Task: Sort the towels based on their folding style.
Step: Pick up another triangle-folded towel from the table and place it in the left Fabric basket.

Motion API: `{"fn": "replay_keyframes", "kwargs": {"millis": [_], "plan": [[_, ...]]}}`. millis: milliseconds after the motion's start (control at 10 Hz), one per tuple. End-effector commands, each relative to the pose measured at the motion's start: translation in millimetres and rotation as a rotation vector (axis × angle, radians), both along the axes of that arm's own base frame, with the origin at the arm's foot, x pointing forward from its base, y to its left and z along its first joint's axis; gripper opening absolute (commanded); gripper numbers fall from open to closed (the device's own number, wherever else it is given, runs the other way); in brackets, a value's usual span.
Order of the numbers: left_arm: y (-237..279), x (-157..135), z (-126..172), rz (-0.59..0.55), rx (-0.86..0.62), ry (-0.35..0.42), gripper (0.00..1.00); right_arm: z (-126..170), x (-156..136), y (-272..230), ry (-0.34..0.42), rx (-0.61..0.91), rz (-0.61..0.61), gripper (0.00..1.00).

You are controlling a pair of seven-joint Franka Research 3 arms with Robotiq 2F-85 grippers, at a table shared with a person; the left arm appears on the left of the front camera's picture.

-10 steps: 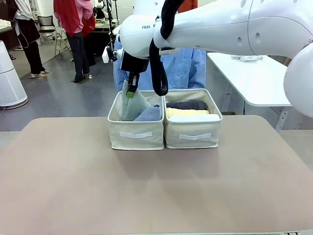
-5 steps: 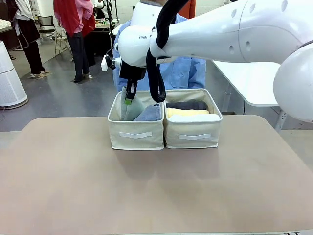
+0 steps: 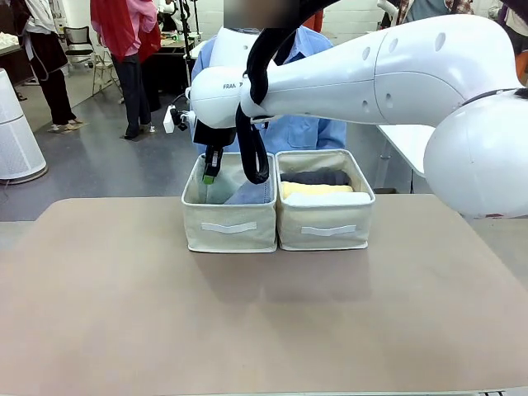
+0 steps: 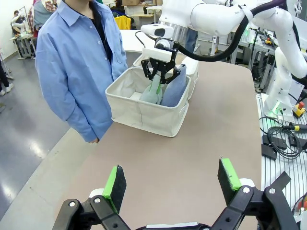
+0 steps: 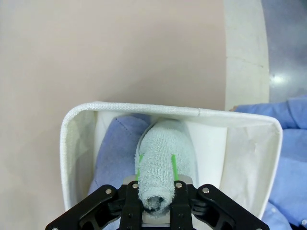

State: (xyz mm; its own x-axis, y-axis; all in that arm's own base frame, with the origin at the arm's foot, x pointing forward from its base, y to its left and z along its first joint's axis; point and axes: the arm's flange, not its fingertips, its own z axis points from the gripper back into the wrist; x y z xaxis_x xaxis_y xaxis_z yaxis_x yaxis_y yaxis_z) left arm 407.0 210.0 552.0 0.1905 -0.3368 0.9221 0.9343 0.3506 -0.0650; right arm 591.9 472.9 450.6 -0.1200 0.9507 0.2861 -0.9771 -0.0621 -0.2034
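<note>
We see the grey-green cone towel upright beside the pale blue cone towel in one basket; dark grey, yellow and white rolls lie side by side in the other.

The 2 baskets are beige. In the left one sit a grey-green towel and a pale blue towel. The right one holds a dark grey towel, a yellow towel and a white towel. The table is light brown.
</note>
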Motion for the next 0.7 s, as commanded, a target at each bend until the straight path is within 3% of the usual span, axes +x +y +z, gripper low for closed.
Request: {"fn": "replay_keyframes", "kwargs": {"millis": [0, 500, 600], "plan": [[1, -2, 1, 0.0, -0.007, -0.007, 1.0, 3, 9, 12, -0.022, -0.011, -0.022, 0.19], [1, -2, 1, 0.0, -0.007, -0.007, 1.0, -23, 10, 23, 0.016, -0.054, 0.015, 0.19], [1, -2, 1, 0.0, -0.007, -0.007, 1.0, -22, 9, 22, 0.007, -0.044, 0.026, 0.55]]}}
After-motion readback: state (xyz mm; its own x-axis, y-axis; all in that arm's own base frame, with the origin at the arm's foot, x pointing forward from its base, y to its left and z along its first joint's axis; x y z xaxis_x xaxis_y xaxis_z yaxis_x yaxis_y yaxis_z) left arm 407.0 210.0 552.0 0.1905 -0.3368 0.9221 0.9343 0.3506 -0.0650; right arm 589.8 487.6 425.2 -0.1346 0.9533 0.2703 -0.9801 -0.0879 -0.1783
